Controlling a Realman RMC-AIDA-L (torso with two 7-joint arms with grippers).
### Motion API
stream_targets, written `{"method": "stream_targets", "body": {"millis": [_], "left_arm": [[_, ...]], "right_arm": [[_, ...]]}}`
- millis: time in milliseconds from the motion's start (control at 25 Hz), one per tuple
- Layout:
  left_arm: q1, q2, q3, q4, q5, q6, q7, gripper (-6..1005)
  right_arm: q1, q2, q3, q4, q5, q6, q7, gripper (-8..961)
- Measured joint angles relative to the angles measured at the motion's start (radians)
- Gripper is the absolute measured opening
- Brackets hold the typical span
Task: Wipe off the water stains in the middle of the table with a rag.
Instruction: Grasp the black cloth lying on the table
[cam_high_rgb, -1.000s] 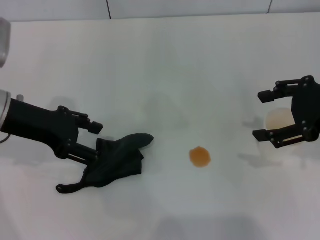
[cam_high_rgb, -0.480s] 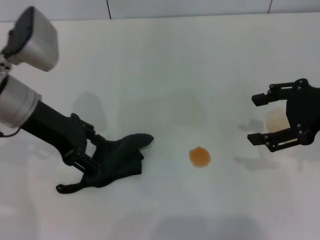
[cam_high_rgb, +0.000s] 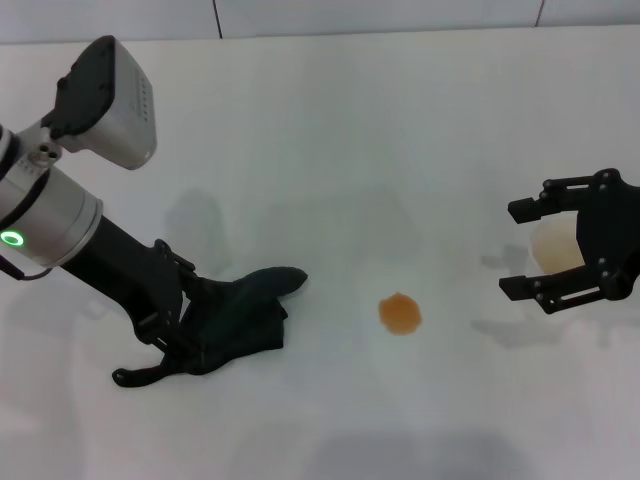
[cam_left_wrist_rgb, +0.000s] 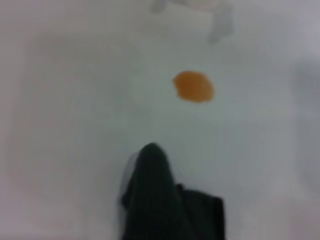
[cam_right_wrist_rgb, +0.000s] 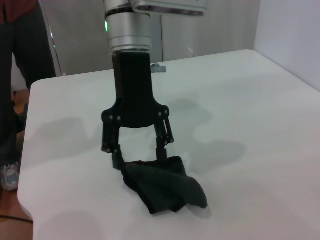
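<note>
The dark rag (cam_high_rgb: 235, 320) lies crumpled on the white table (cam_high_rgb: 350, 150), left of centre, with its pointed tip toward the water stains (cam_high_rgb: 400, 313), a small orange-brown spot. My left gripper (cam_high_rgb: 178, 335) points down onto the rag's near end. In the right wrist view its fingers (cam_right_wrist_rgb: 116, 159) stand apart on either side of the rag (cam_right_wrist_rgb: 165, 185), so the gripper (cam_right_wrist_rgb: 138, 157) is open. The left wrist view shows the rag's tip (cam_left_wrist_rgb: 160, 200) and the stain (cam_left_wrist_rgb: 194, 86) apart. My right gripper (cam_high_rgb: 520, 250) is open at the right.
A pale beige patch lies on the table below the right gripper, right of the stain. Dark seam lines (cam_high_rgb: 217, 18) run along the table's far edge. In the right wrist view a person's leg (cam_right_wrist_rgb: 12, 100) stands beyond the table's edge.
The left arm has swung more upright and its fingers have come down onto the rag's end. The right gripper has shifted slightly over the pale patch. Rag and stain have stayed put.
</note>
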Motion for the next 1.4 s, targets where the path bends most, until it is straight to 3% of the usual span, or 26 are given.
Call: {"method": "stream_targets", "body": {"millis": [560, 1000, 1400], "left_arm": [[-0.002, -0.002, 0.022, -0.032, -0.001, -0.062, 0.007, 816], [-0.007, -0.004, 0.027, -0.053, -0.002, -0.096, 0.004, 733], [-0.004, -0.008, 0.121, -0.056, -0.002, -0.174, -0.058, 520]], "right_arm": [[-0.001, 0.0, -0.007, 0.003, 0.007, 0.004, 0.001, 838], [-0.004, 0.0, -0.005, 0.003, 0.007, 0.005, 0.003, 838], [-0.004, 0.0, -0.001, 0.002, 0.007, 0.002, 0.016, 838]]}}
